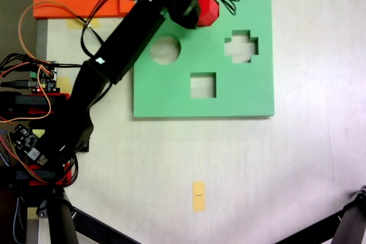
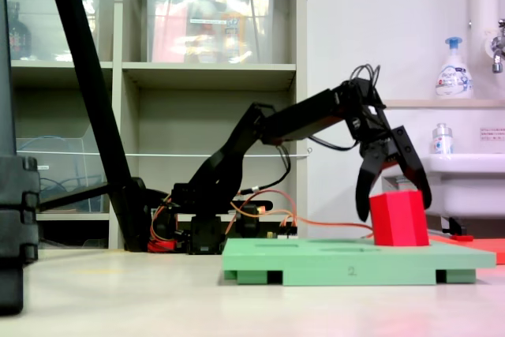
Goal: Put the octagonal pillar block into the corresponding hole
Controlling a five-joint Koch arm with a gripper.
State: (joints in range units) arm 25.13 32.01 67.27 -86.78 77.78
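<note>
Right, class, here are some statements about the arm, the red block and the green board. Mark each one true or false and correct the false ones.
1. The red block stands on the green foam board. True.
2. The gripper is shut tight on the block. False: in the side fixed view its jaws are spread, one on each side of the block.
3. The board has a round cutout, a square cutout and a cross-shaped cutout. True.
4. The block sits in the square cutout. False: it is near the board's far edge, partly under the arm, in the top-down fixed view.
5. The board is blue. False: it is green.
</note>
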